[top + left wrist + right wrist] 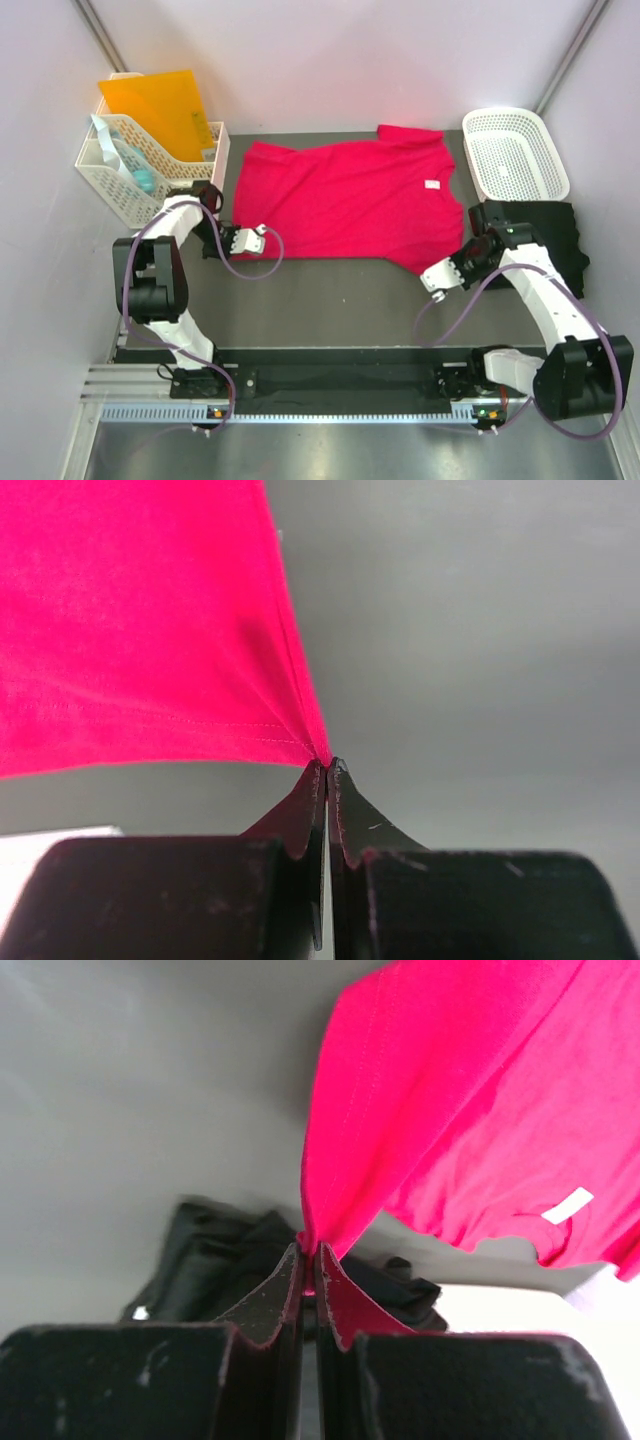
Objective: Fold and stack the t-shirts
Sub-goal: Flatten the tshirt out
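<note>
Both grippers clamped on the bright pinkish-red cloth t-shirt (350, 200), mid-table.
My left gripper (327, 766) was pinched fully shut on the shirt's near-left hem corner. The shirt lay spread across the grey table (340, 300), small white neck label (433, 184) showing. My right gripper (308, 1250) was shut tight on its near-right corner. The folded plain black t-shirt (560, 235) lay far right, just near-side of the white lattice plastic basket (515, 150).
</note>
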### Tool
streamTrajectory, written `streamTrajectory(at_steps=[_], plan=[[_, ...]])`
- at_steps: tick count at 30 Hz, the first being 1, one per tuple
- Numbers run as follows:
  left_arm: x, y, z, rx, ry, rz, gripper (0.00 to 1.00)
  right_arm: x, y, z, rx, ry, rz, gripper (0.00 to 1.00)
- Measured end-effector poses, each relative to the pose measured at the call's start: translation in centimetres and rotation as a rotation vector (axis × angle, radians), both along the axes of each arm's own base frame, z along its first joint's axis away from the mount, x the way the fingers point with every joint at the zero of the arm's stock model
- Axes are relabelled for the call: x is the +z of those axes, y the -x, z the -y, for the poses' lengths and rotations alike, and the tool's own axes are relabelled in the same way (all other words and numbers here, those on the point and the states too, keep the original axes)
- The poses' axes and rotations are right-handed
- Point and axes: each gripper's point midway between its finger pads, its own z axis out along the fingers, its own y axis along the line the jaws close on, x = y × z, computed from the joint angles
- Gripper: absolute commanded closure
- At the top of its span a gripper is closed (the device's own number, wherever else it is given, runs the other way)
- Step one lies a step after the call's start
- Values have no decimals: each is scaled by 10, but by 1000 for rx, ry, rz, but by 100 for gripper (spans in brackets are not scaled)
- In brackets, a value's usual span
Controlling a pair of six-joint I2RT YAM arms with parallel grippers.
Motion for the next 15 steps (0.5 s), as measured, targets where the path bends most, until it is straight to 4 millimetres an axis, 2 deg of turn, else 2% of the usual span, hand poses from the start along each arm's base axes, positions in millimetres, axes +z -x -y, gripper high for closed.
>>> streamTrajectory(at_steps=[10,15], plan=[[4,34,-2,-122,-7,-118,100,3,40,1,5,-7,-91,100],[9,42,-6,-172,-19,-133,100,7,53,2,6,-11,-107,100]])
